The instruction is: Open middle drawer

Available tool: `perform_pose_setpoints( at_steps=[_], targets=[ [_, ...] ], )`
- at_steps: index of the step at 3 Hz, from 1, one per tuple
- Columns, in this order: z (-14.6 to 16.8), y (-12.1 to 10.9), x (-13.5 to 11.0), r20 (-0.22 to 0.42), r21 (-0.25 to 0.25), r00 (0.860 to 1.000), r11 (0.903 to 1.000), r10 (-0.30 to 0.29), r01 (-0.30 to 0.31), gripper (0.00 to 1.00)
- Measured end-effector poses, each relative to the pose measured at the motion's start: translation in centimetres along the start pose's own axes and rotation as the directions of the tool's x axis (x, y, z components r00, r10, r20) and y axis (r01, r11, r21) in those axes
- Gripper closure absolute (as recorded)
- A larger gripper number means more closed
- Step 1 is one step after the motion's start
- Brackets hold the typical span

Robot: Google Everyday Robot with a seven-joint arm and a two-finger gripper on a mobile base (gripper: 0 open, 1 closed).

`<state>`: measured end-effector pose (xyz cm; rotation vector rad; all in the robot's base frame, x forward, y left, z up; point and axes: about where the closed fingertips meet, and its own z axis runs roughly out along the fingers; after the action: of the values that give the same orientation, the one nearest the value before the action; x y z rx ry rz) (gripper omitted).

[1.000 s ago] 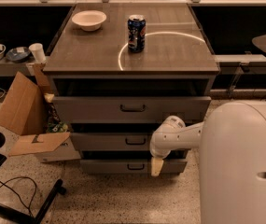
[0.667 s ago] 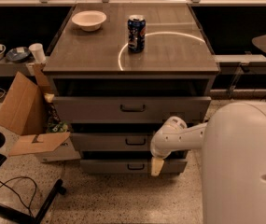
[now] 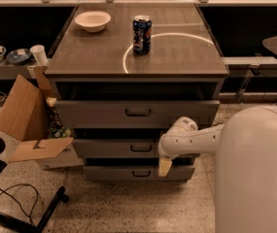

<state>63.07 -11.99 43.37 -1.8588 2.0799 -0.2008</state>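
Hanging w/ gripper [image 3: 164,167] just right of & below handle [image 3: 141,148] on middle drawer [image 3: 104,148]; horiz. bar, so up-left to reach. Can't tell if spread or closed.

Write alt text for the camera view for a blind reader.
The robot's gripper hangs pointing down before a grey three-drawer cabinet, right of and just below the handle of the middle drawer. A can and a bowl stand on top; a cardboard box sits beside it.
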Motion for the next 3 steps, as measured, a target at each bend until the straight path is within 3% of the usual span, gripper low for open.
perform_pose_setpoints(
  at_steps=[1,2,3],
  targets=[
    [1.1,1.1,-0.1,-0.01,-0.035,1.0,0.9994,-0.005,0.005,0.0],
    [2.4,2.4,-0.3,-0.024,-0.075,1.0,0.9972,-0.009,0.007,0.14],
    [2.5,2.5,-0.3,-0.025,-0.077,1.0,0.997,-0.009,0.007,0.38]
  ],
)
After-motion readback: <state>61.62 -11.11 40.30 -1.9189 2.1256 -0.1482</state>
